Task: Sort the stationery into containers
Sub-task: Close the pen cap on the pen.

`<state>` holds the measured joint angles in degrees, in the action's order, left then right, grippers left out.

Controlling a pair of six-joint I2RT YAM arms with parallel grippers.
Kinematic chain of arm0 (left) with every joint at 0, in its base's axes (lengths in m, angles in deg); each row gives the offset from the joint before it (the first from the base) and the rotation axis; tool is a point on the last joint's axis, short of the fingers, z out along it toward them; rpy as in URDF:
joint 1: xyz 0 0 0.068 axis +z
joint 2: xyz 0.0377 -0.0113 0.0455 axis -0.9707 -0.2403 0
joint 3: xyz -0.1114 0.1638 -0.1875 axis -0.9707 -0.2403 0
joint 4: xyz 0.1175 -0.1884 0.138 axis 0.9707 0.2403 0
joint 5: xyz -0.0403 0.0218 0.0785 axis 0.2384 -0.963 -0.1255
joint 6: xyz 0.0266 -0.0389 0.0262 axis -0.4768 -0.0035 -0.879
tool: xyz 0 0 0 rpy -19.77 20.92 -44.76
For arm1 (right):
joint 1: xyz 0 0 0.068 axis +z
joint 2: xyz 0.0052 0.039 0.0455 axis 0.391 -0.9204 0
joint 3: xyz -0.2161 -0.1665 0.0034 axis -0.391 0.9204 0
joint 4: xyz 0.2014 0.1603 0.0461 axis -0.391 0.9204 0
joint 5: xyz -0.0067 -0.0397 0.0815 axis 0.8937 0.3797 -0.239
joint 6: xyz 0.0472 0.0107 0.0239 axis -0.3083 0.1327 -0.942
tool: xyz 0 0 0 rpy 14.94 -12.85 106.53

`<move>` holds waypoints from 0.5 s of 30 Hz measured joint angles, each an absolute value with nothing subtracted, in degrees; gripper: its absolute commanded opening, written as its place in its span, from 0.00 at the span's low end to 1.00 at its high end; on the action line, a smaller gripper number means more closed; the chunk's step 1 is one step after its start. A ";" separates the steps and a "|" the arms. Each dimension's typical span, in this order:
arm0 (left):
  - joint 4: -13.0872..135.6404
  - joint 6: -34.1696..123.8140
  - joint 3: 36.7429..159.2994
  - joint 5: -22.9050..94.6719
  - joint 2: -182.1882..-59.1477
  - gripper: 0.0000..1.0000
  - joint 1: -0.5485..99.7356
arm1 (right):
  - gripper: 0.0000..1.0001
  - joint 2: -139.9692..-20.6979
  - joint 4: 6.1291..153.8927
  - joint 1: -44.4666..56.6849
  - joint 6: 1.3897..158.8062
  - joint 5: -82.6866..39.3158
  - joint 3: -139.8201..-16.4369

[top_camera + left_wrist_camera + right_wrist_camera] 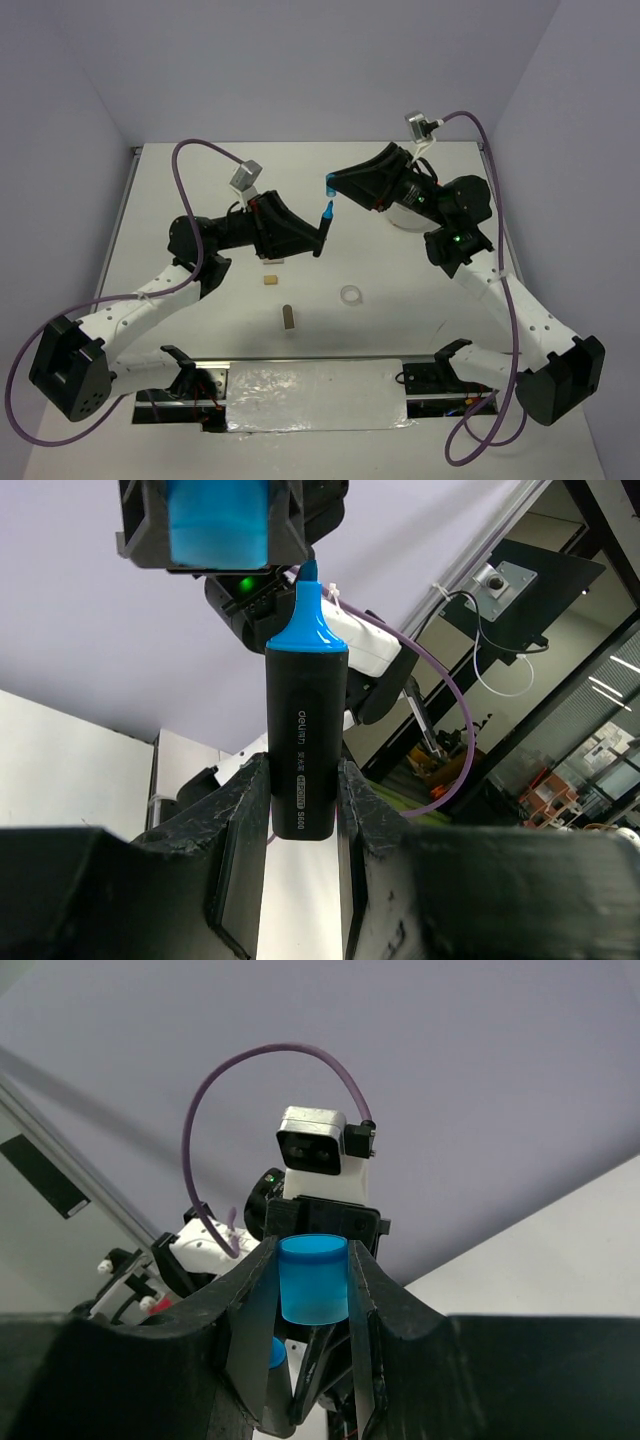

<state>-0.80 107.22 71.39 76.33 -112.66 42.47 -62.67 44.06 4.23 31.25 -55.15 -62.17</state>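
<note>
Reference landmark: the white table (200,190). I see pale lavender walls (300,60) enclosing it behind, to the left and to the right. A crinkled silver sheet (315,395) lies along its near edge. Beyond the table's enclosure I see dark-framed glass partitions (590,730) and ceiling light strips (603,686). Light over the table is even.

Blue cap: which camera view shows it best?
Right wrist: the blue cap sits whole and centred between the right gripper's fingers. Left wrist shows it cropped at the top edge; top external shows a tiny blue speck.
</note>
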 measured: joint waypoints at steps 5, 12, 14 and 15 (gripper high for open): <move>-0.04 106.50 71.39 76.11 -112.66 0.00 42.12 | 0.23 -61.14 45.88 4.23 32.39 -53.70 -62.94; 5.03 102.50 71.39 74.80 -112.05 0.00 41.85 | 0.23 -59.59 46.01 5.71 33.26 -53.24 -63.49; 6.10 101.93 71.39 74.34 -111.89 0.00 41.85 | 0.23 -59.59 46.16 6.46 33.72 -53.00 -63.49; 6.37 101.64 71.39 74.21 -111.87 0.00 41.85 | 0.23 -59.59 46.25 6.78 33.90 -52.79 -63.46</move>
